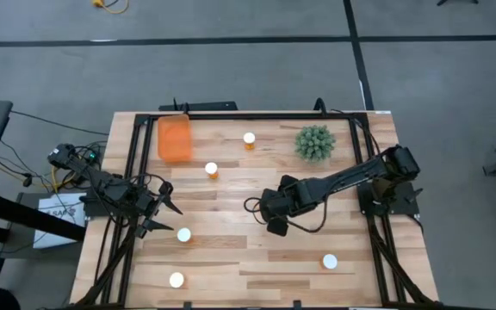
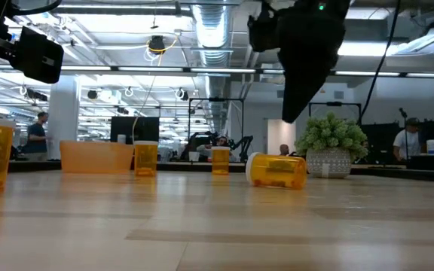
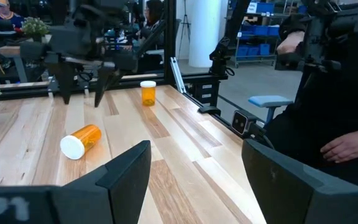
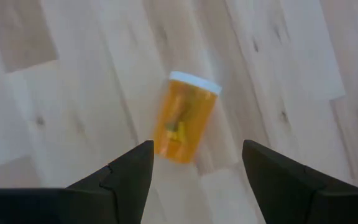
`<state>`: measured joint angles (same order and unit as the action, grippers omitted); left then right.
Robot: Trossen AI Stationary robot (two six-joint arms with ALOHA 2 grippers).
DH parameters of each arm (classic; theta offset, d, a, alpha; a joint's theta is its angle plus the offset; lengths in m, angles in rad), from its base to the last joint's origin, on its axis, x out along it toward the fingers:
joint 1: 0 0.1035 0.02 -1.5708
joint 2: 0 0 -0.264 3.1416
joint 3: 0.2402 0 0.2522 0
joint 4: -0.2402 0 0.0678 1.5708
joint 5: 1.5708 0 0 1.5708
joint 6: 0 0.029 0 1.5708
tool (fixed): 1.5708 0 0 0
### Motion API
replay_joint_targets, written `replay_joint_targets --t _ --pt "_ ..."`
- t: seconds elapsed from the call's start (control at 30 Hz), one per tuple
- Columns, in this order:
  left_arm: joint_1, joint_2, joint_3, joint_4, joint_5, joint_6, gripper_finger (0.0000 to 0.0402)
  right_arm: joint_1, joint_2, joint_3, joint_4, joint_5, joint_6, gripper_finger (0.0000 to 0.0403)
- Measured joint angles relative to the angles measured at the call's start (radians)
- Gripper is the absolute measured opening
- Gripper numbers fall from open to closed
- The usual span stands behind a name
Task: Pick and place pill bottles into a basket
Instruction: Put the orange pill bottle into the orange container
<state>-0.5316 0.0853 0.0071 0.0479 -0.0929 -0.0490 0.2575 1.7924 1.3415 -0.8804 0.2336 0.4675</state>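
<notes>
One pill bottle (image 4: 184, 118), orange with a white cap, lies on its side on the table below my right gripper (image 4: 194, 168). The gripper is open and hangs above it with fingers pointing down, touching nothing. The bottle also shows in the low view (image 2: 277, 170) and the left wrist view (image 3: 79, 142); in the high view my right gripper (image 1: 274, 224) hides it. The orange basket (image 1: 175, 138) stands at the far left. My left gripper (image 1: 166, 207) is open and empty at the table's left side.
Other bottles stand upright on the table: two (image 1: 249, 139) (image 1: 211, 170) near the basket and three (image 1: 183, 234) (image 1: 176, 280) (image 1: 329, 262) toward the near edge. A green spiky plant (image 1: 315, 143) stands at the far right. A person (image 3: 347, 124) sits beyond the table's edge.
</notes>
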Motion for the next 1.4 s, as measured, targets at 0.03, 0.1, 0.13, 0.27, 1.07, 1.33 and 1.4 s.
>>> replay_joint_targets --t 0.03,0.1,0.13,0.27,1.07,1.33,1.4 --pt "0.0 0.0 0.0 0.0 0.0 0.0 0.0242 -0.005 -0.001 0.0 0.005 0.0 -0.012 0.0243" --pt "0.0 0.0 0.0 0.0 0.0 0.0 0.0242 -0.016 -0.002 0.0 0.032 0.0 -0.029 0.025" --pt "0.0 0.0 0.0 0.0 0.0 0.0 0.0242 -0.021 -0.002 0.0 0.038 0.0 -0.031 0.0255" --pt "0.0 0.0 0.0 0.0 0.0 0.0 0.0242 -0.038 -0.002 0.0 0.042 0.0 -0.032 0.028" --pt "0.0 0.0 0.0 0.0 0.001 0.0 0.0242 -0.09 0.088 -0.062 0.213 -0.112 0.033 0.0335" --pt "0.0 0.019 0.0 0.0 0.002 0.0 0.0242 -0.111 0.161 -0.05 0.202 -0.143 0.015 0.0334" --pt "0.0 0.021 0.0 0.008 0.008 0.0 0.0242 -0.114 0.174 -0.05 0.202 -0.153 0.012 0.0334"
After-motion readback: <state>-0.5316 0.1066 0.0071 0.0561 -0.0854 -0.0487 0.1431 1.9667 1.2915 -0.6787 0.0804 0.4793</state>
